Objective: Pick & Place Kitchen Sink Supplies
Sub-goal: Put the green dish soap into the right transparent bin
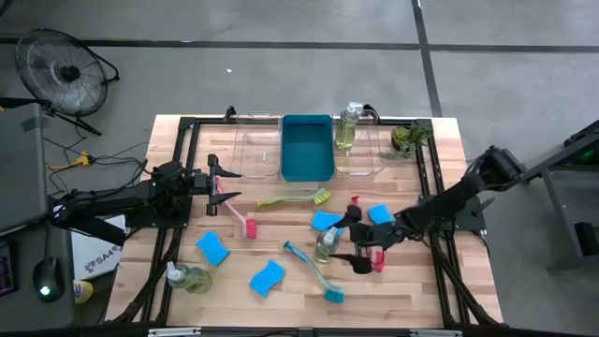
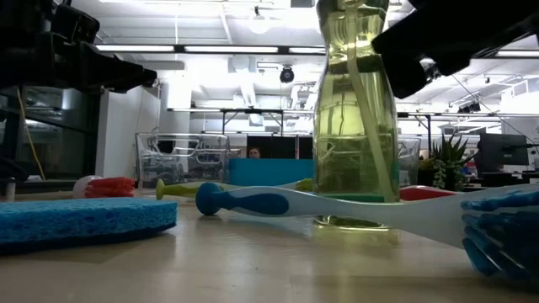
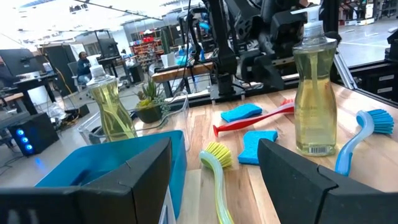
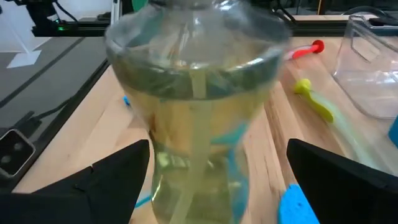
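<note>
1. Right gripper [image 1: 354, 241] spread wide around the upright pump bottle [image 1: 327, 245] mid-table, readied to pinch.
2. Left gripper [image 1: 218, 186] parted, empty, parked near the table's left edge [image 1: 159, 201], out of the way.

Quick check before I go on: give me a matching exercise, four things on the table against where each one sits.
Things:
1. pink brush
2. teal brush
3. plant
4. yellow-green brush

Places:
a. far right corner, beside a clear tray
b. just in front of the blue bin
c. next to the left gripper
d. front middle, beside the upright bottle

Pairs: 1-c, 2-d, 3-a, 4-b
</note>
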